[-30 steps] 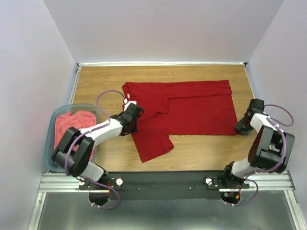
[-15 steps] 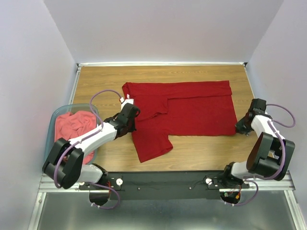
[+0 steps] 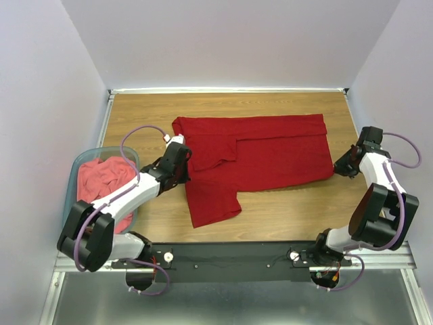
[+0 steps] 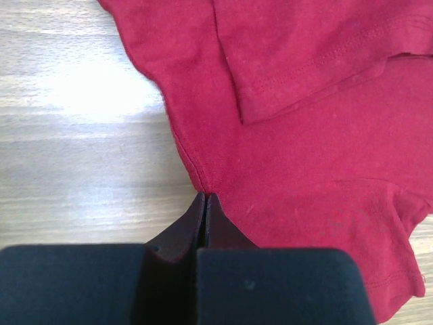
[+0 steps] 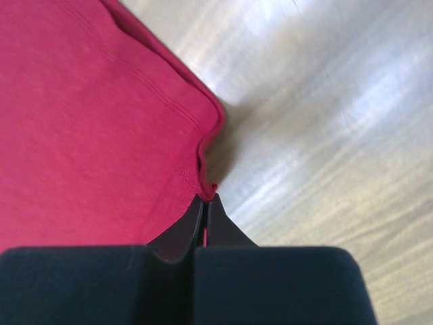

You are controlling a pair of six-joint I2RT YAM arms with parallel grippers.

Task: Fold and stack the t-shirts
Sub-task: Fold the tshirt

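We've got the red shirt (image 3: 270, 152) partly lifted mid-table (image 3: 284, 210), with one sleeve folded in and a flap trailing toward 7 o'clock. The left gripper (image 4: 205, 201) has its jaws pinched tight on the shirt's 9 o'clock edge. The right gripper (image 5: 205, 200) is clamped the same way on the hem corner at about 4 o'clock. The pink shirt (image 3: 101, 181) sits bunched in the tub (image 3: 72, 177) — off at 8 o'clock from the red one.
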